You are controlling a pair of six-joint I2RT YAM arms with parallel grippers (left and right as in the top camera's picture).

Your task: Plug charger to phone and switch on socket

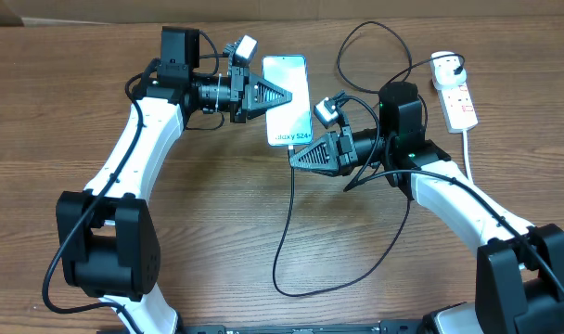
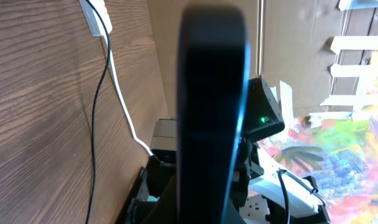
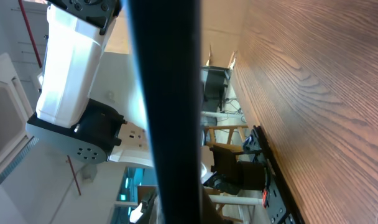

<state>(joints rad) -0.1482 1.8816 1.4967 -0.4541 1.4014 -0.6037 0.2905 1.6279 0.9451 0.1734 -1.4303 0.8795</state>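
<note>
**Both grippers closed at the phone, charger tip at its bottom edge**

Phone (image 1: 299,82) is held screen-up above the table (image 1: 217,232), top centre, teal screen lit, text at its lower end. Left gripper (image 1: 289,96) is closed, turned on its side, with its tip over the phone's left edge. It pinches the phone.

Right gripper (image 1: 294,160) is closed, also on its side, with its tip just below the phone's bottom edge. The charger (image 1: 284,215) cable comes out from right at that tip, drops toward the near edge, loops round and runs back up under the right arm. Its white plug (image 1: 446,63) sits in the power strip (image 1: 460,104) at far right, well apart from the phone. Connector tip is hidden by the fingers, so can't tell if it's held or seated in the phone.

Both wrist views are mostly blocked by a dark blurred bar (image 2: 211,112) down the middle.
</note>
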